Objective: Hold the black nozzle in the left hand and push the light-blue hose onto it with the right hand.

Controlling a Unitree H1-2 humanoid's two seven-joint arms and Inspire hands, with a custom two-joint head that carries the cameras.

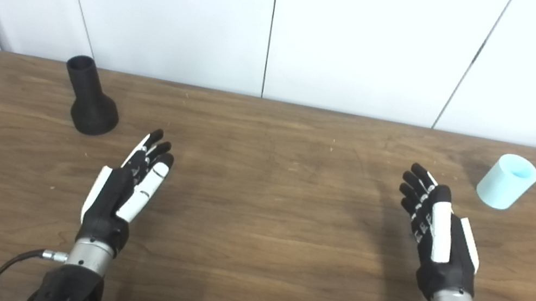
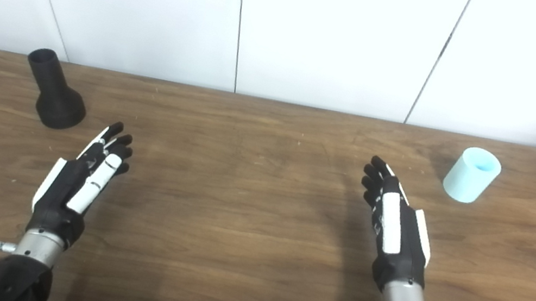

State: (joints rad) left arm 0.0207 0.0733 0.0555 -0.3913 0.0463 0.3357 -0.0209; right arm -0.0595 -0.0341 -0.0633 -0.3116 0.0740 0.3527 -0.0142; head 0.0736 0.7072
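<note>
The black nozzle [image 1: 89, 100] stands upright on its flared base at the table's far left, narrow tube end up. A short light-blue hose piece [image 1: 507, 181] stands on end at the far right. My left hand [image 1: 126, 186] hovers over the table, open, fingers stretched toward the nozzle and a short way in front of and to the right of it. On the other side my right hand [image 1: 438, 233] is open too, fingers straight, a little to the near left of the hose. Neither hand touches anything.
The brown wooden table [image 1: 262, 215] fills the view, with white wall panels [image 1: 375, 42] right behind its far edge. Thin cables run from both wrists at the bottom corners.
</note>
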